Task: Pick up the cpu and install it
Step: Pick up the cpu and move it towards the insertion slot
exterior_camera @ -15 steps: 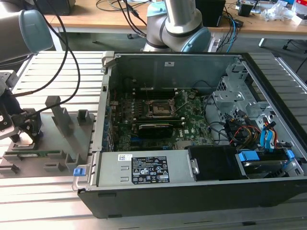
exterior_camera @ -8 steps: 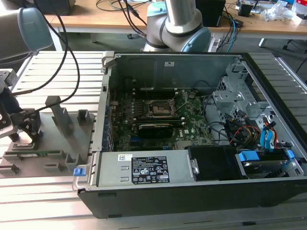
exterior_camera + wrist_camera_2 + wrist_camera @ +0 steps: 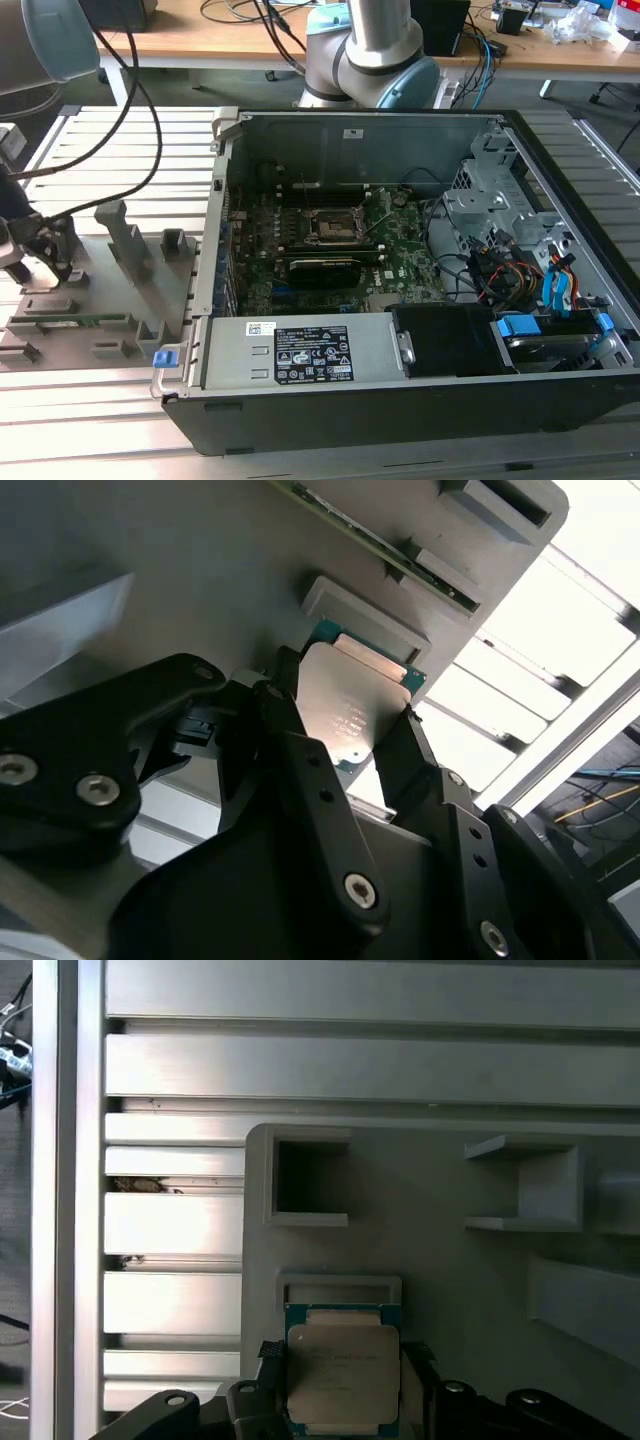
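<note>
The cpu (image 3: 343, 1375) is a flat silver-grey square with a green rim. It is held just above the grey plastic tray (image 3: 430, 1180) near a low raised block (image 3: 340, 1288). In both wrist views my gripper (image 3: 345, 735) straddles it, one black finger (image 3: 290, 725) on one side and the other finger (image 3: 400, 750) on the opposite side, both pressed to its edges. In the exterior view the gripper (image 3: 50, 262) hangs over the tray (image 3: 130, 300) at the exterior view's far left. The dark metal-framed socket (image 3: 335, 226) sits on the motherboard inside the open computer case (image 3: 400, 350).
Upright grey blocks (image 3: 125, 235) stand on the tray near the gripper. A memory stick (image 3: 75, 320) lies in a tray slot. The case holds a graphics card (image 3: 330, 270), cables and drive bays (image 3: 500, 220). Slatted aluminium table (image 3: 170, 1220) runs beside the tray. Cables hang above the exterior view's left.
</note>
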Action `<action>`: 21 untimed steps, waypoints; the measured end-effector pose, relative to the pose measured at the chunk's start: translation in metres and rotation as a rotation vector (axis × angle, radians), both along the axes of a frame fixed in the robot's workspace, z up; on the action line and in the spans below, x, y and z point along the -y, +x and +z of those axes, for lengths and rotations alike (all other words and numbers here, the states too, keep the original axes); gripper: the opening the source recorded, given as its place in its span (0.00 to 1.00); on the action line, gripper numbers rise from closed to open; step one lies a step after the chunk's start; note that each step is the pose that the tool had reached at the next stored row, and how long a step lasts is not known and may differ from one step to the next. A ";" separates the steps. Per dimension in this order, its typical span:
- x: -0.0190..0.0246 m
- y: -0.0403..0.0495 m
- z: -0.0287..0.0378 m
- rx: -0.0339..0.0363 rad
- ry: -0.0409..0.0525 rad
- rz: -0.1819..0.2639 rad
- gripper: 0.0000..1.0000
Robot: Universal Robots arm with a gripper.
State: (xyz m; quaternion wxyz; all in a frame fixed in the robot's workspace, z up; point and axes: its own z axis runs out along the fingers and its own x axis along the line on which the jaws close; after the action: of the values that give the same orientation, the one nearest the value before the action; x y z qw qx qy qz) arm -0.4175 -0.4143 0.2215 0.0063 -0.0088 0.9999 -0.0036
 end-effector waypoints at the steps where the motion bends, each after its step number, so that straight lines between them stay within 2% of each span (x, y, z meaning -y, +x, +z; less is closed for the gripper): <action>1: -0.0001 0.0000 0.0016 0.0000 0.0000 0.000 0.55; 4: -0.0004 0.0000 0.0098 0.0000 0.0000 0.000 0.55; 10: -0.0008 0.0000 0.0183 0.0000 0.0000 0.000 0.55; 17: -0.0012 0.0000 0.0390 0.0000 0.0000 0.000 0.55; 21: -0.0012 0.0000 0.0464 0.0000 0.0000 0.000 0.55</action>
State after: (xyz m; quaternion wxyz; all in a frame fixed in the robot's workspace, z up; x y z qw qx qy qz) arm -0.4175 -0.4131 0.2680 0.0063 -0.0088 0.9999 -0.0036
